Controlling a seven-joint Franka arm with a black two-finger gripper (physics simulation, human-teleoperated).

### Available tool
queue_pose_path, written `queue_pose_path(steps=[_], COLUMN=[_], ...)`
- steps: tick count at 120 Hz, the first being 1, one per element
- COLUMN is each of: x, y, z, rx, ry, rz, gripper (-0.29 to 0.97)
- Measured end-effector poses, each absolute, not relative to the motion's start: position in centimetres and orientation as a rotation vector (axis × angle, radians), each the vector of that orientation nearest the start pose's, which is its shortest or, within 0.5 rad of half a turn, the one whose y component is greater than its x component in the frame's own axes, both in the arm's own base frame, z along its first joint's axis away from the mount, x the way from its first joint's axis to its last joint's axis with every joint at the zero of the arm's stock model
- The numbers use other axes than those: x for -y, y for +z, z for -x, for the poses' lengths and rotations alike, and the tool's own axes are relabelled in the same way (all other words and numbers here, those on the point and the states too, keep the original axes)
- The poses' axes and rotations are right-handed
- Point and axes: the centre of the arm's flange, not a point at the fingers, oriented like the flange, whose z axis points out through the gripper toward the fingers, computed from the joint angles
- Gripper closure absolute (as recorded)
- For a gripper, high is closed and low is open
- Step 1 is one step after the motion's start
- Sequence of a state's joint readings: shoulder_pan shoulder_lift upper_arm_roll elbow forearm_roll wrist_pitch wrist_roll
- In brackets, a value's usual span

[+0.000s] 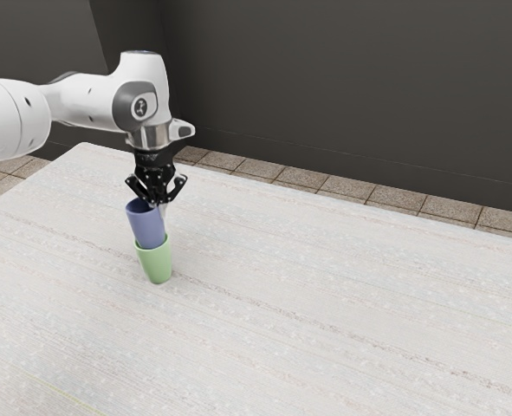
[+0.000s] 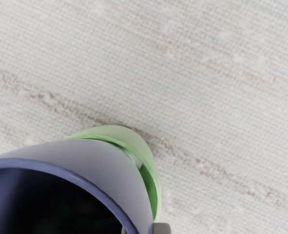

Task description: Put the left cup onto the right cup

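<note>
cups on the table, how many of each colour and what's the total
blue cup: 1
green cup: 1
total: 2

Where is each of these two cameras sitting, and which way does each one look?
Exterior view: beside the table, looking across it toward a dark wall; the white arm enters from the exterior view's left, its gripper at the top of a blue cup leaning in a green cup.
Wrist view: on the arm's hand, looking down past the blue cup's rim.
Shared: both cups and the table.
</note>
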State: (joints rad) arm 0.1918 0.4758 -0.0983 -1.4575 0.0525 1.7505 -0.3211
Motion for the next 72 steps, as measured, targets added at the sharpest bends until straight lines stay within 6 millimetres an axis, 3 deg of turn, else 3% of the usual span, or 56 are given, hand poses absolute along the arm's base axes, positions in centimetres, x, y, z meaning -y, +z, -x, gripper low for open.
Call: queue_pose_path(steps=[5, 24, 37, 72], x=[-7.8, -7.6, -7.6, -7.2], y=[39.7, 40.1, 40.5, 42.5], z=[-66.9, -67.1, -67.2, -66.7], rx=[0.627, 0.625, 0.625, 0.615], ry=[0.277, 0.238, 0.215, 0.171], rz=[3.04, 3.05, 3.054, 3.06], gripper=[0.78, 0.42, 0.25, 0.06])
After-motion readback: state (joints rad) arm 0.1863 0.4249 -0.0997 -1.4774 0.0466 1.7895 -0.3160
